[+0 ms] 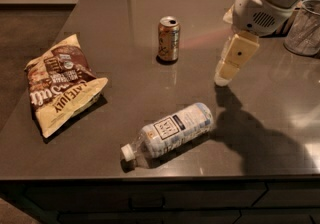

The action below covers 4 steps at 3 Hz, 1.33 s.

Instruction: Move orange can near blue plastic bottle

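Note:
The orange can stands upright on the dark table, toward the back middle. The blue plastic bottle lies on its side near the front edge, white cap pointing front left. My gripper hangs from the white arm at the right, above the table. It is to the right of the can and behind and right of the bottle, touching neither. It holds nothing that I can see.
A brown and cream chip bag lies at the left of the table. A wire basket stands at the back right, partly behind the arm. The table's front edge runs just below the bottle.

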{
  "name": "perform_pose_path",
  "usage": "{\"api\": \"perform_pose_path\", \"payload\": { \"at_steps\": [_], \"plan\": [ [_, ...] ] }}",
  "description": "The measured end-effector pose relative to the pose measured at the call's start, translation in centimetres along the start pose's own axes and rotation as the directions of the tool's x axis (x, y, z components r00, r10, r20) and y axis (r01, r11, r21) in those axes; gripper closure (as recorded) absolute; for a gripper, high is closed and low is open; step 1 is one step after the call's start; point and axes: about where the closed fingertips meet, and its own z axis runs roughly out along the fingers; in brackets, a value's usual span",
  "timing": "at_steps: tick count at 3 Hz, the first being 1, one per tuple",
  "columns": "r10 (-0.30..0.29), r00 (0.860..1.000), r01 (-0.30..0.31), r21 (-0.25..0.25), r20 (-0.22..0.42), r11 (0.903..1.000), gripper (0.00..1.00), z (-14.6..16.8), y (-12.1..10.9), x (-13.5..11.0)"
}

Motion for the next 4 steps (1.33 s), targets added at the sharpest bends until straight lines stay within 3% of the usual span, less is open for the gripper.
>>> {"api": "perform_pose_path", "payload": {
  "at_steps": [2,4],
  "plan": [
    [0.102,0.987,-0.103,0.004,0.122,0.9947,0.0,5.2,-6.4,-5.5],
    [0.173,0.964,-0.18,0.017,0.201,0.9834,0.0,10.3,-10.2,-10.9]
  ]
}}
